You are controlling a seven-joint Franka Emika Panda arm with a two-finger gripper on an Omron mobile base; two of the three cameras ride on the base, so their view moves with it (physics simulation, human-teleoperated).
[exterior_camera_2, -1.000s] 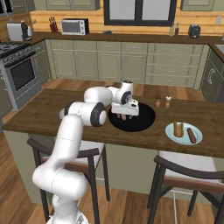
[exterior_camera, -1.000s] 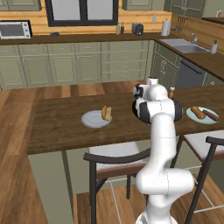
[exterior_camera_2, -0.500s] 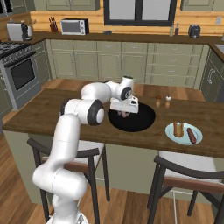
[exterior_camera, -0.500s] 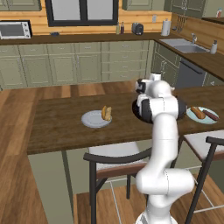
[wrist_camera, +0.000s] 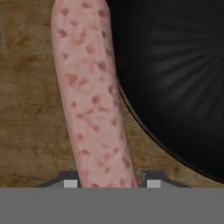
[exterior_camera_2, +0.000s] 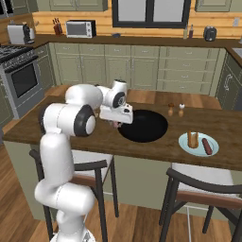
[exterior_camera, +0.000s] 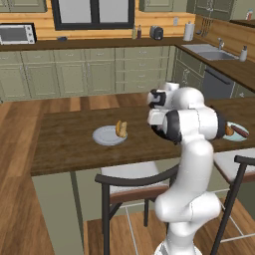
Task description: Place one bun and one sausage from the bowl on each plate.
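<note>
Tool (wrist_camera: 108,183) fingers have just squeezed shut on the sausage (wrist_camera: 89,96), which now hangs over the counter (wrist_camera: 30,131) beside the black bowl (wrist_camera: 175,78). It can go next to the grey plate (exterior_camera: 108,135), which has only a bun (exterior_camera: 121,129).

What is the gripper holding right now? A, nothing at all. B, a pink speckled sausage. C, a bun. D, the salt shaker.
B: in the hand view the pink speckled sausage runs up from between the two fingertips of the gripper, above the wooden counter beside the rim of the black bowl.
</note>
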